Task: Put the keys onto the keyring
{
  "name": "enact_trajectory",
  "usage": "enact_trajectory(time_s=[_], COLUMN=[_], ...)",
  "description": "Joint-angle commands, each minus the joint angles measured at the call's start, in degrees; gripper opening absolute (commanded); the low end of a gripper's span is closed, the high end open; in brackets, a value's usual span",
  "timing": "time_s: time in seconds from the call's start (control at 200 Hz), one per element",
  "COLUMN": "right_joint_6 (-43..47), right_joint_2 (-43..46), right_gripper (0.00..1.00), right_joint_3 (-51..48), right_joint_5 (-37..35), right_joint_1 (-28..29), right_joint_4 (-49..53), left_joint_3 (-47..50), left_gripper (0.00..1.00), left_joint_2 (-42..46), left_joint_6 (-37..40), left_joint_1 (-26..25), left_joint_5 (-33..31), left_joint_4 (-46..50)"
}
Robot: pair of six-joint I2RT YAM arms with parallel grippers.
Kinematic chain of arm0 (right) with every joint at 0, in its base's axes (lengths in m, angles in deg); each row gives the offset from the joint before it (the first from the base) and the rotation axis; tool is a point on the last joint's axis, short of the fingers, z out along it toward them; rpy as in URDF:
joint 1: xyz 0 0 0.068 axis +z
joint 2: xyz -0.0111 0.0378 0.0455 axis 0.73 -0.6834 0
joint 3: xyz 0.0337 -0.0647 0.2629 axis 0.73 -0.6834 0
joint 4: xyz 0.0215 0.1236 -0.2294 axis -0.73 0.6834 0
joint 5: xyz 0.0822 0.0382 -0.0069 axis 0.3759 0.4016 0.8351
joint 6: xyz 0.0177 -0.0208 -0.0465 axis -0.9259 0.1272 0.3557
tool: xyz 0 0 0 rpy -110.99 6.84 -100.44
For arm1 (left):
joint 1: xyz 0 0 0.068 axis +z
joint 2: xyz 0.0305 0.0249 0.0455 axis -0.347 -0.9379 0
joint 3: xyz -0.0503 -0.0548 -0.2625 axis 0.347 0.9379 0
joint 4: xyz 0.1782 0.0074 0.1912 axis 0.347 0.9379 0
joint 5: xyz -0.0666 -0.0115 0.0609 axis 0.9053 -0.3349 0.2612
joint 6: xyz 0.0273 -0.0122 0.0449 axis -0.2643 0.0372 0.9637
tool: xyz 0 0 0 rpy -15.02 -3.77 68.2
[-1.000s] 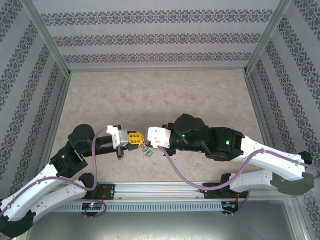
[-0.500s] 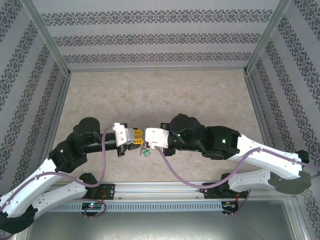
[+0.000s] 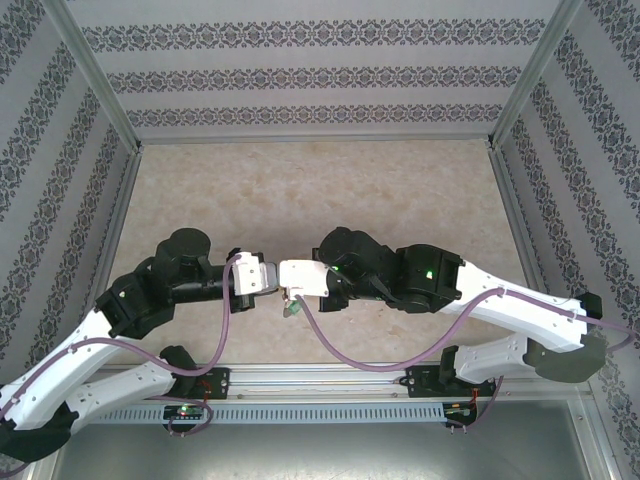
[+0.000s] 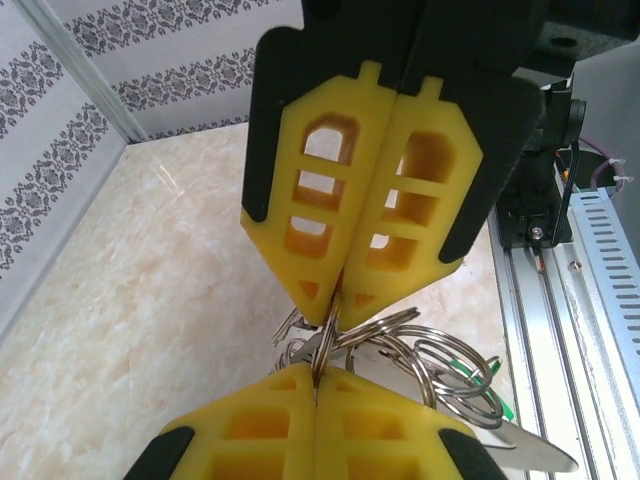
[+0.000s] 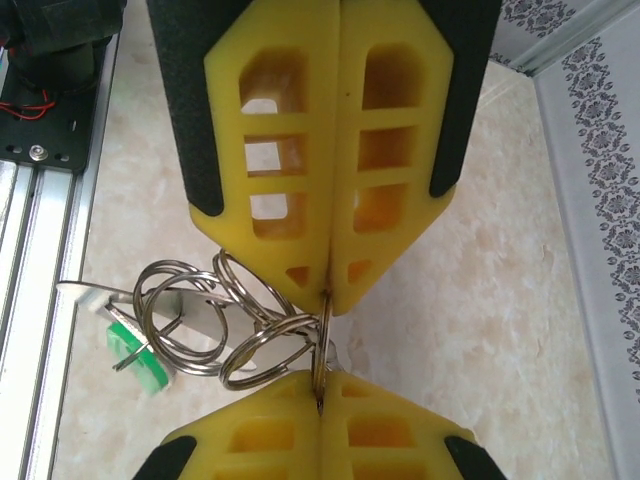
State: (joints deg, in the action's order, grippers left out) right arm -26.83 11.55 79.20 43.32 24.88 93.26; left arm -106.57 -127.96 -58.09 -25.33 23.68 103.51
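Threading looked to need a steady hold and a slight opposed twist: left pincer (image 4: 335, 298) and right pincer (image 5: 325, 295), each clamped on the keyring (image 4: 440, 370), stood tip to tip above the worktop (image 3: 300, 190) at 6 o'clock. The left wrist view gave the key (image 4: 525, 452) blade at 5 o'clock, too small to tell from above.

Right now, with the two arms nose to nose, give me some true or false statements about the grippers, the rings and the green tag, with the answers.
1. The left gripper and the right gripper are both shut. True.
2. The grippers meet tip to tip. True.
3. The metal rings lie loose on the table, far from both grippers. False: they hang bunched at the gripper tips, with one ring pinched in both.
4. The green tag sits by the back wall. False: it hangs with the rings beside the grippers.
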Motion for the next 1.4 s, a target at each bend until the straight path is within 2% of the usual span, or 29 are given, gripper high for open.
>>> enact_trajectory(time_s=[0.0,0.145,0.205,0.325,0.485,0.545,0.61,0.719,0.769,0.844,0.924,1.104,1.244,1.394], right_joint_6=[0.2,-1.06,-1.97,-3.71,-4.65,-4.73,-4.73,-4.73,-4.73,-4.79,-5.0,-5.72,-5.7,-5.51], right_joint_2=[0.31,3.34,5.27,7.44,8.67,9.46,10.15,10.32,10.33,10.59,11.54,12.47,12.56,12.1], right_gripper=[0.0,0.0,0.07,0.15,0.2,0.2,0.14,0.11,0.12,0.21,0.25,0.25,0.18,0.17], right_joint_3=[1.18,-2.44,-4.94,-7.93,-9.83,-10.58,-11.16,-11.32,-11.31,-11.53,-12.21,-13.27,-13.5,-13.21], right_joint_5=[-0.35,1.22,2.03,3.45,3.06,3.05,3.18,3.1,2.8,2.2,1.58,1.62,1.94,3.7], right_joint_1=[-0.32,-0.31,-0.39,-0.44,-0.5,-0.57,-0.61,-0.86,-0.84,-0.84,-1.02,-1.53,-1.81,-2.35], right_joint_4=[-2.43,-7.37,-10.56,-14.8,-16.83,-17.82,-18.6,-18.46,-18.09,-17.81,-17.91,-18.02,-18.25,-18.76], left_joint_3=[1.81,6.01,7.99,11.51,14.11,14.13,14.1,13.92,13.8,13.3,12.55,12.06,12.26,12.57], left_gripper=[0.0,0.0,0.0,0.0,0.0,0.0,0.0,0.0,0.0,0.0,0.0,0.0,0.0,0.0], left_joint_2=[1.7,3.59,4.44,5.5,6.69,7.05,7.16,7.14,7.16,7.24,7.54,8.19,8.57,8.96], left_joint_6=[-2.18,-8.91,-12.33,-19.0,-23.94,-24.51,-24.55,-24.38,-24.23,-23.23,-21.98,-21.22,-21.56,-21.54], left_joint_1=[0.01,0.01,0.03,0.01,0.01,0.05,0.01,0.02,0.07,0.02,0.02,0.05,0.02,0.01], left_joint_5=[3.84,5.77,6.18,7.44,7.69,7.81,7.78,8.0,8.01,7.63,7.66,7.97,8.08,8.24], left_joint_4=[-4.23,-13.72,-18.81,-28.42,-35.58,-35.96,-35.56,-35.01,-34.72,-33.23,-31.56,-30.53,-30.89,-31.03])
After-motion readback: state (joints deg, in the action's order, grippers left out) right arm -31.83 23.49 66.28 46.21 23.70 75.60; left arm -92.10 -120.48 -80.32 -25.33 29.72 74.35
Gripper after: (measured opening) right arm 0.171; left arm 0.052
